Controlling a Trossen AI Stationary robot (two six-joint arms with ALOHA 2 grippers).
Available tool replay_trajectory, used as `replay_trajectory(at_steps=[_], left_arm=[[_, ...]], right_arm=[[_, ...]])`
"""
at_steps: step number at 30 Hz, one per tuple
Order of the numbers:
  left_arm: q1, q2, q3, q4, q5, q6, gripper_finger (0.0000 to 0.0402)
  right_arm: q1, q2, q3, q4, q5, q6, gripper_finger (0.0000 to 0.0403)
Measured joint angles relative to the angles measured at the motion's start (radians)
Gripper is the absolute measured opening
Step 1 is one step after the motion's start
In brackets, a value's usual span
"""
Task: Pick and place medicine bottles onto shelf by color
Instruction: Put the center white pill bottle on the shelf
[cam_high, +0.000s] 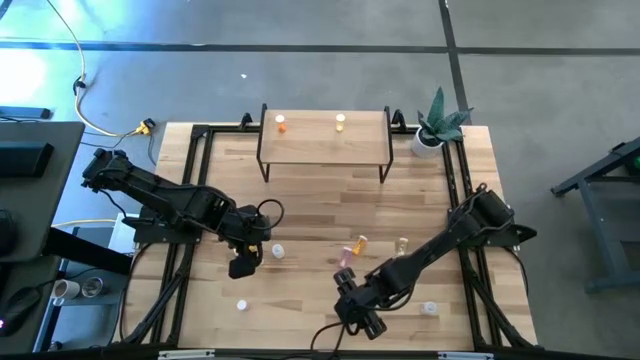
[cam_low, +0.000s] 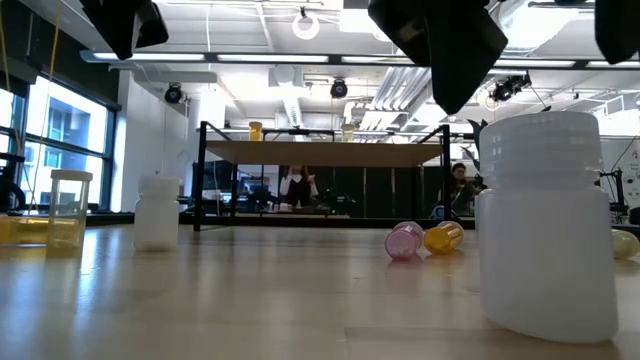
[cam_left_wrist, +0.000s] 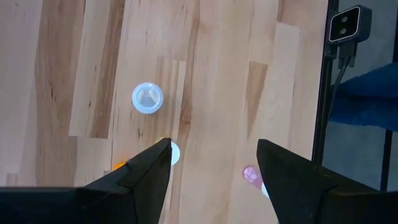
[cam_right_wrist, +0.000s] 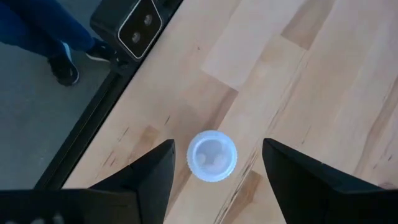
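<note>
The shelf (cam_high: 325, 148) stands at the table's far middle, with an orange bottle (cam_high: 281, 125) and a yellow bottle (cam_high: 341, 122) upright on it. A pink bottle (cam_low: 404, 241) and a yellow one (cam_low: 443, 237) lie on their sides mid-table. My right gripper (cam_right_wrist: 217, 146) hangs open near the front edge, above an upright white bottle (cam_right_wrist: 212, 155); its fingers stand to either side, clear of it. My left gripper (cam_left_wrist: 212, 144) is open over the table's left half. A white cap (cam_left_wrist: 171, 152) and a pink bottle (cam_left_wrist: 252, 174) show beside its fingertips.
More bottles stand loose on the table: a white one (cam_high: 241, 305), one near the left gripper (cam_high: 277, 250), a clear one (cam_high: 402, 244) and a white one (cam_high: 429, 309). A potted plant (cam_high: 438, 125) stands beside the shelf. A small camera (cam_right_wrist: 138, 23) sits on the front edge; a person's leg (cam_right_wrist: 43, 37) shows beyond.
</note>
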Motion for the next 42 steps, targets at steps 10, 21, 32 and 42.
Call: replay_trajectory(at_steps=[10,21,32,42], left_arm=[[0.000,0.000,0.000,0.000,-0.003,0.002,0.0227],[0.000,0.000,0.000,-0.002,-0.003,0.003,0.0227],[0.000,0.000,0.000,-0.003,-0.002,0.011,0.0227],[0.018,-0.032,0.001,-0.004,0.001,0.013,0.0227]], right_arm=[[0.000,0.062,0.000,0.027,-0.007,-0.008,0.0232],[-0.001,0.070,0.000,0.029,-0.015,0.010,0.0193],[-0.003,0.061,0.001,0.005,-0.015,0.038,0.0122],[-0.076,-0.036,0.000,-0.052,-0.007,0.103,0.0125]])
